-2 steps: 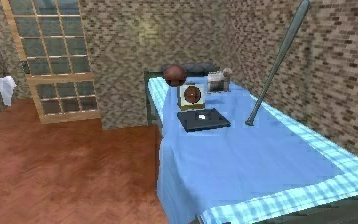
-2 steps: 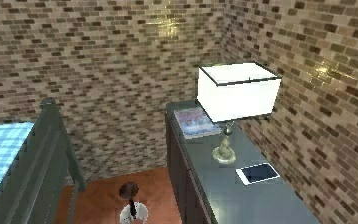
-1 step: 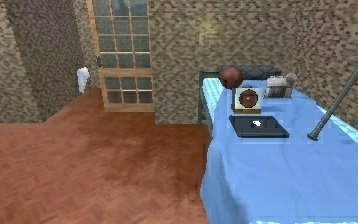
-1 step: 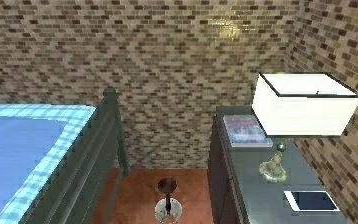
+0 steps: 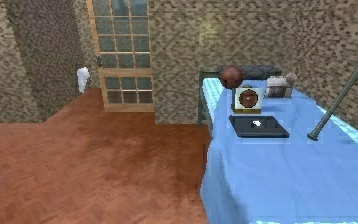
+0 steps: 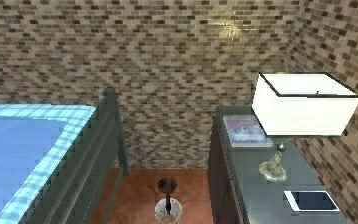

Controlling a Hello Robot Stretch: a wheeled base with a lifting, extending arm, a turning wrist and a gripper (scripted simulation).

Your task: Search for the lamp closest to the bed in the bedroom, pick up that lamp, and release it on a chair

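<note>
Short dark gripper (image 6: 167, 190) noted low in the arm side view, pointing outward above reddish plank floor (image 6: 137, 197), with a white patch at its near end. Far end too small to make out, so cannot tell whether anything is held. Just right of it: dark flat-topped nightstand (image 6: 242, 175) bearing a thin white slab (image 6: 312, 200). Farther right: lamp (image 6: 305, 103) standing on that nightstand, boxy white shade on a slim pale stem. Left of gripper: bed (image 6: 32, 150), blue checked cover, dark slatted headboard (image 6: 99, 150). Beyond: mottled brick wall (image 6: 167, 60).
</note>
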